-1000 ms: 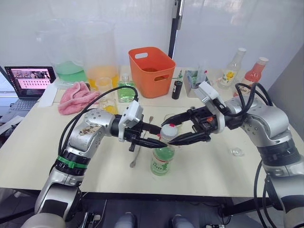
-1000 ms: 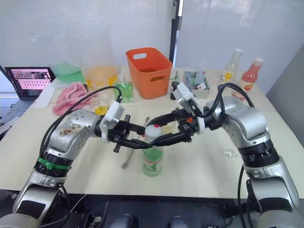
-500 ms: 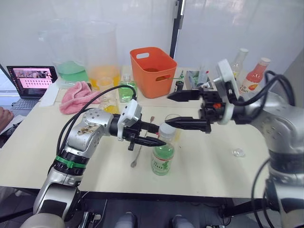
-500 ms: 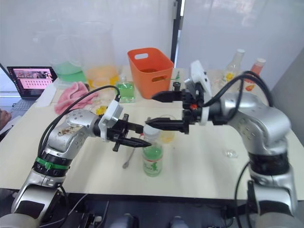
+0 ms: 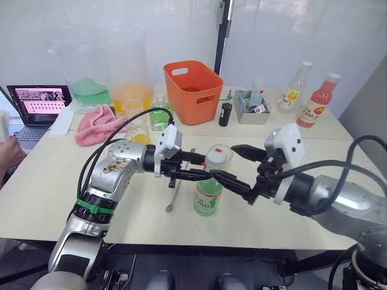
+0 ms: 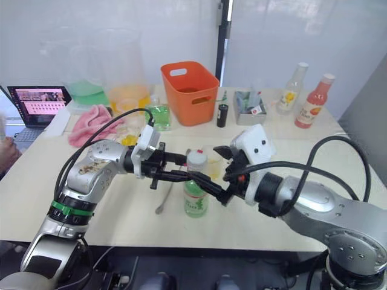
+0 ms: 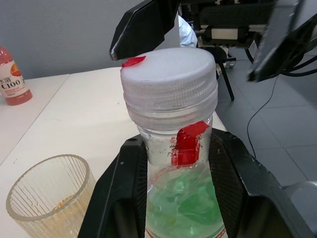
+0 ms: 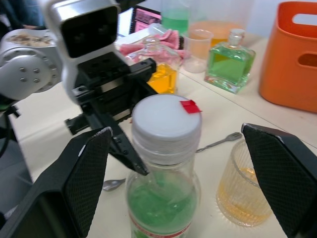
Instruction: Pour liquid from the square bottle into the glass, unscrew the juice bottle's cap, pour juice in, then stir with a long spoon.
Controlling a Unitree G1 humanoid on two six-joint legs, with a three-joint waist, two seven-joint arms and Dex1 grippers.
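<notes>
A: Item one, the juice bottle?

B: Upright on the table, near the front edge, pale green liquid inside. The juice bottle's cap is still screwed on, white with a red mark.

A: Left gripper?

B: Its two black fingers pinch the bottle's neck just under the cap, one on each side, touching the plastic.

A: Right gripper?

B: Fingers spread wide, not touching anything. It comes in from the bottle's 3 o'clock; the near finger's tip sits just beside the bottle's shoulder, the far one points at the glass rim. In the right wrist view the cap stands between the two pads, well clear of both.

A: The glass?

B: Just behind the bottle, at its 1 o'clock, with a little yellow liquid in the bottom.

A: The long spoon?

B: Flat on the table at the bottle's 9 o'clock, under the left gripper.

A: The square bottle?

B: Beyond the left arm, at 10 o'clock, next to a green square bottle.

A: Other stock?

B: An orange basket at 12 o'clock, a pink cloth at 10.
</notes>
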